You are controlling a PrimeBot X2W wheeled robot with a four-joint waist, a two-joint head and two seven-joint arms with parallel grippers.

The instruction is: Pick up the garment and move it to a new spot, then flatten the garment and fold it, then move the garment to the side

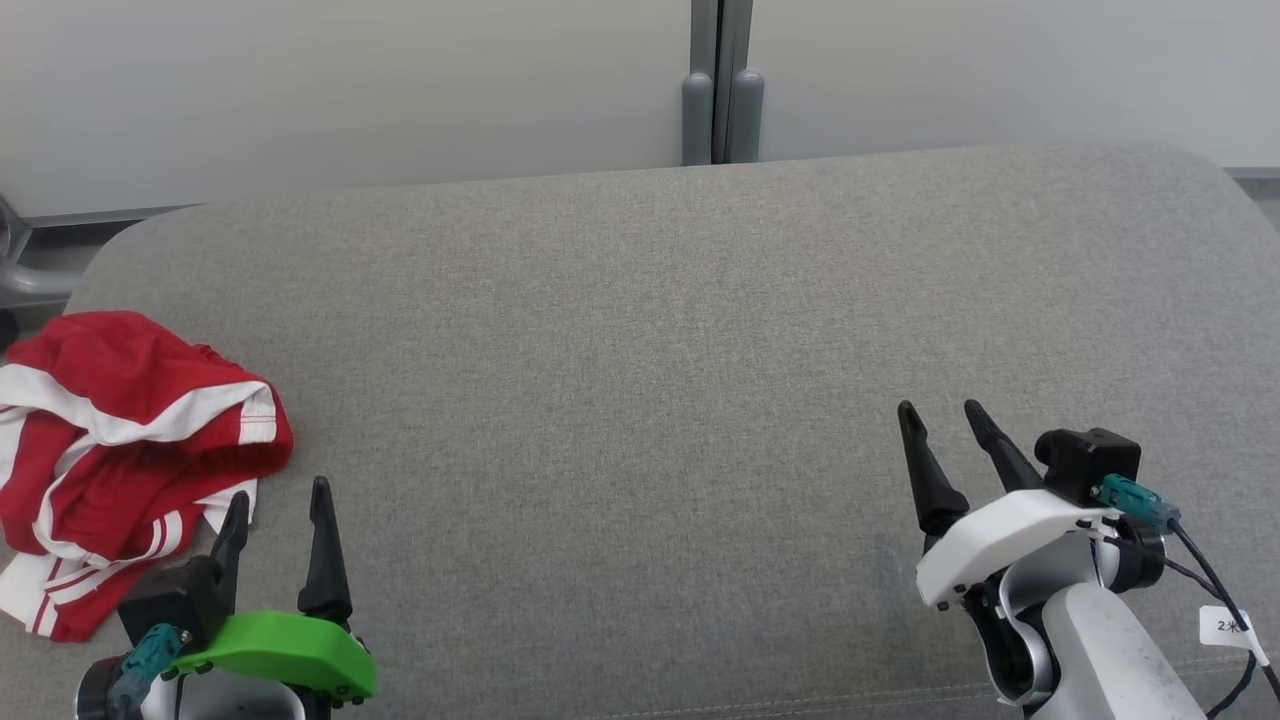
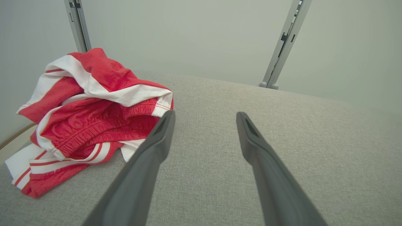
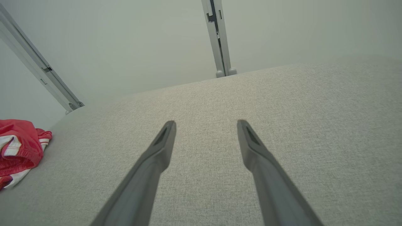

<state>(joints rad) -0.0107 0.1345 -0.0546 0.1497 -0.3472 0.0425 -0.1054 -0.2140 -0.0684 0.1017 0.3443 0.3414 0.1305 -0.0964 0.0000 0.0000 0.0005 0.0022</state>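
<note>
Left gripper (image 1: 280,490) wide, empty, beside red-and-white garment (image 1: 130,450) at eight o'clock; right gripper (image 1: 938,406) wide at four. Waistband (image 2: 78,133) legible from left wrist. Grey cushion (image 1: 640,330), pale wall (image 1: 350,90).

white tag (image 1: 1224,626) on R-arm cable (image 1: 1203,562): "2", rest illegible

Three cameras of mine over one grey woven-fabric cushion (image 1: 640,330).
My head looks down from above; each wrist camera sits low, facing the pale wall (image 1: 350,90) along my dark fingers (image 2: 150,163). All three share the crumpled red-and-white garment (image 1: 120,440).
</note>
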